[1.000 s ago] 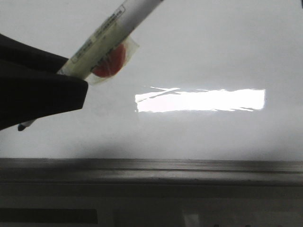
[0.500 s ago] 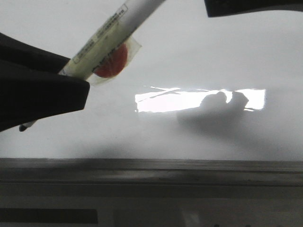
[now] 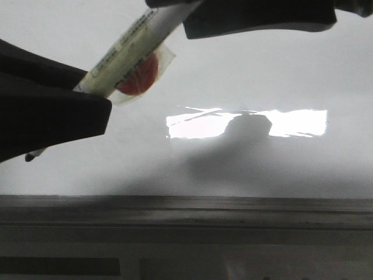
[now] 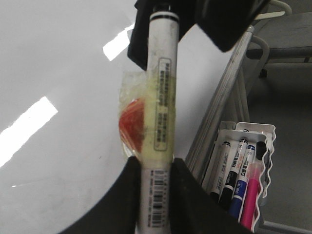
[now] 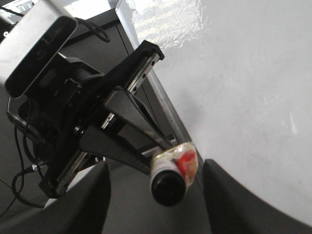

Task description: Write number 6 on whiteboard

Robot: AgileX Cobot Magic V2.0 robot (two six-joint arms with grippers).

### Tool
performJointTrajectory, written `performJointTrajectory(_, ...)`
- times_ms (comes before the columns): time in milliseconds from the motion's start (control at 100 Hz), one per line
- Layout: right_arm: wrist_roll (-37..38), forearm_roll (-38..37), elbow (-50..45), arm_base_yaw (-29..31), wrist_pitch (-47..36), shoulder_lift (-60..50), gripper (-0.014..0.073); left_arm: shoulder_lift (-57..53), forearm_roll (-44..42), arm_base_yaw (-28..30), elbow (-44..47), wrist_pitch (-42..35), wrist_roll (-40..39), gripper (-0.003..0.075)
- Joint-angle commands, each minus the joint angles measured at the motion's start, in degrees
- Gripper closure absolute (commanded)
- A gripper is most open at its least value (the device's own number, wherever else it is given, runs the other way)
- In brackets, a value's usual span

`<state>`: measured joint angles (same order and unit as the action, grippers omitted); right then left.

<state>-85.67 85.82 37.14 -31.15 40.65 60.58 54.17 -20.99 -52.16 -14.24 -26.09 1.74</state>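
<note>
I had the marker [image 4: 161, 112] clamped in the left gripper [image 4: 155, 170], its jaws closed on the barrel just below the taped-on patch with the red sticker [image 4: 132, 123], so the tail end pointed away from that wrist. In the front view the marker [image 3: 137, 46] slanted up over the whiteboard [image 3: 280, 76], and the right gripper [image 3: 256, 17] hung at the top of the frame, right at the marker's far end. From the right wrist, the tail end [image 5: 167, 184] sat between the two fingers [image 5: 95, 200], which stood well apart on either side of it without touching, so that gripper was open. The whiteboard lay flat under both arms, bare except for a bright glare [image 3: 245, 123] and the arm's shadow; I could see no stroke of the number 6 anywhere on it. A holder of spare markers [image 4: 241, 178] stood past the board's metal rail [image 4: 219, 112]. My reading was that I was handing the uncapped marker from the left gripper to the right, with writing not yet begun. The next move called for closing the right gripper squarely on the barrel and then opening the left to let the marker go.
</note>
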Motion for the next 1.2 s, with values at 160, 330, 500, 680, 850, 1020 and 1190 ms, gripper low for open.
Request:
performJointTrajectory(160, -1.2, 3.6, 3.4, -0.2, 1.1, 3.0, 0.0249, -0.3, 0.7, -0.6, -1.8, -4.8, -0.3, 0.0741)
performJointTrajectory(330, -1.2, 3.6, 3.4, -0.2, 3.4, 4.7, 0.0384, -0.3, 0.7, -0.6, -1.8, -4.8, -0.3, 0.0741)
performJointTrajectory(500, -1.2, 3.6, 3.4, -0.2, 2.8, 4.7, 0.0575, -0.3, 0.7, -0.6, -1.8, -4.8, -0.3, 0.0741)
performJointTrajectory(680, -1.2, 3.6, 3.4, -0.2, 2.6, 4.7, 0.0663, -0.3, 1.1, -0.6, -1.8, -4.7, -0.3, 0.0738)
performJointTrajectory(850, -1.2, 3.6, 3.4, -0.2, 2.3, 4.7, 0.0663, -0.4, 1.4, -0.6, -1.8, -2.9, -0.3, 0.0509)
performJointTrajectory(1020, -1.2, 3.6, 3.4, -0.2, 0.9, 4.7, 0.0663, -4.5, 8.5, -0.6, -1.8, 0.8, -0.3, 0.0281)
performJointTrajectory(1190, -1.2, 3.6, 3.4, -0.2, 0.6, 4.6, 0.0663, -15.7, 10.4, -0.6, -1.8, 14.0, -2.3, 0.0282)
